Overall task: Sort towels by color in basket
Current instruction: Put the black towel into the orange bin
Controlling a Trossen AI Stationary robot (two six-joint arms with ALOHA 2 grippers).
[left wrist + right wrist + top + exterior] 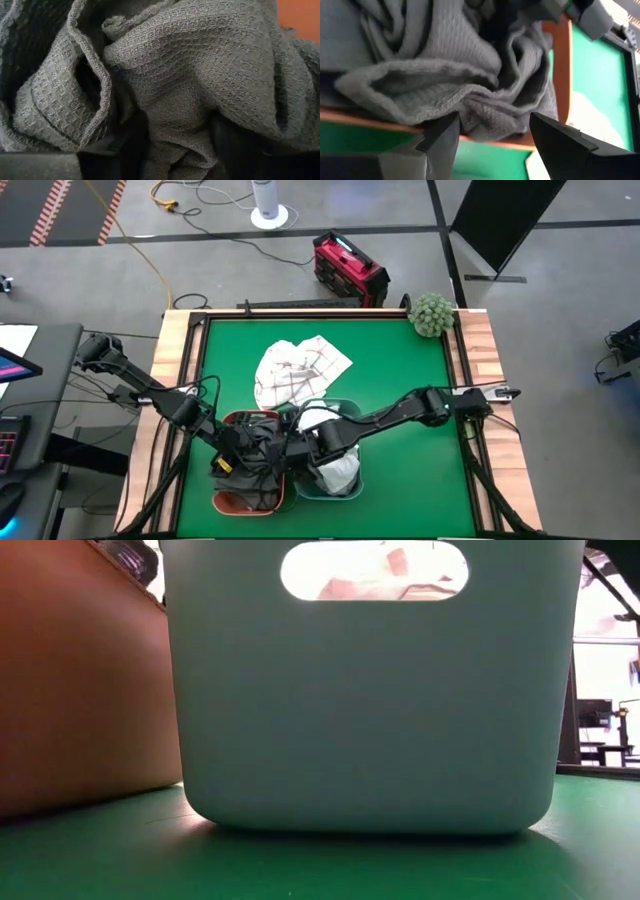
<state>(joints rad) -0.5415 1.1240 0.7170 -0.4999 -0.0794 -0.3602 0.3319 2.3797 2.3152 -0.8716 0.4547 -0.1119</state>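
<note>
- Closest in, the low view is basically filled by the pale mint basket [370, 730] sitting on the green worktop [300, 865], with the rust-orange basket [80, 690] right beside it.
- From above, both baskets sit side by side at the near edge of the worktop, orange one [232, 502] on the left, mint one [340, 492] on the right.
- The left gripper [232, 460] is down in the orange basket, buried in the dark grey towels [190, 75]. Its wrist view is all waffle-weave cloth, and I can't tell whether its fingers are spread or pinching.
- The right gripper [495, 137] is just over the seam between the two baskets. Fingers [442, 137] are spread apart, right at a fold of grey towel [450, 95] hanging over the orange rim, not gripping it.
- A white towel [335, 470] sits in the mint basket under the right arm.
- Farther back, a white towel with red check lines [298, 370] lies crumpled mid-worktop, just behind the baskets.
- At the far right corner there's a green fuzzy ball [432, 314].
</note>
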